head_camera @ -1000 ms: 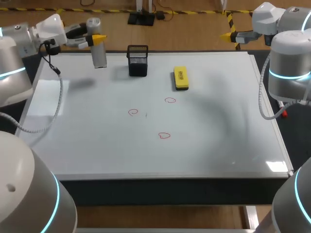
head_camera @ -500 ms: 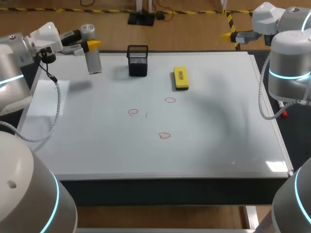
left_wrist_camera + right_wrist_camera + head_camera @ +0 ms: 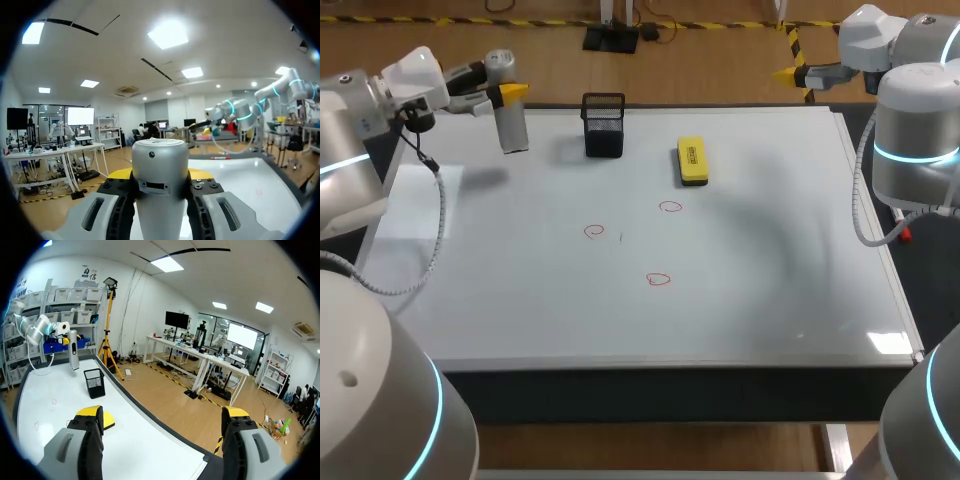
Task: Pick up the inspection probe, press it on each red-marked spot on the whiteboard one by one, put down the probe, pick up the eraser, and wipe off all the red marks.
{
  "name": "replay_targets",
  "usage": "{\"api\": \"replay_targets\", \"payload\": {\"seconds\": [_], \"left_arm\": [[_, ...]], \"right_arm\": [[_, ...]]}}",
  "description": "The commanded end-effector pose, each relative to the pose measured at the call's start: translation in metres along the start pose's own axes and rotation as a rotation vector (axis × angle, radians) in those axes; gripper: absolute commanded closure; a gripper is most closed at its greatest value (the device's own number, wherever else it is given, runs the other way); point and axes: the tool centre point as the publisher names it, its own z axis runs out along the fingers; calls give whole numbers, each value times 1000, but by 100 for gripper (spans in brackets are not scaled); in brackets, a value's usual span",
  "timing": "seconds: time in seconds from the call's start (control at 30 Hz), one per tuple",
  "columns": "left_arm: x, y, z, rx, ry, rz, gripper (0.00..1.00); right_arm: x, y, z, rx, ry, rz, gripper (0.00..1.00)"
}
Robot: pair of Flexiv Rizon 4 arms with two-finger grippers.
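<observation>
Hanging upright over the whiteboard's [image 3: 520,300] far left corner, the probe [image 3: 510,110] is clamped by the left gripper [image 3: 503,92], tip down for pressing the red marks [image 3: 659,279] mid-board. The right gripper [image 3: 162,415] is parked wide open beyond the far edge, clear of the eraser [image 3: 692,160].

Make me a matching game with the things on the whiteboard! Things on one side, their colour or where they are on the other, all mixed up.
Things:
1. probe
2. eraser
3. mesh cup
4. marks

Clues:
A. yellow, lying flat
B. black, standing upright
C. red, drawn on the whiteboard
D. silver, held in the left gripper

Pairs: 1-D, 2-A, 3-B, 4-C.
</observation>
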Motion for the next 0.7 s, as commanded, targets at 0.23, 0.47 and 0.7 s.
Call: {"api": "replay_targets", "payload": {"seconds": [0.23,0.47,0.7], "left_arm": [[1,-1,-1,0,-3,1,100],[1,-1,-1,0,-3,1,100],[1,-1,-1,0,-3,1,100]], "right_arm": [[8,4,16,18,112,-56,0],[21,11,40,93,320,-200,0],[28,16,62,228,478,-396,0]]}}
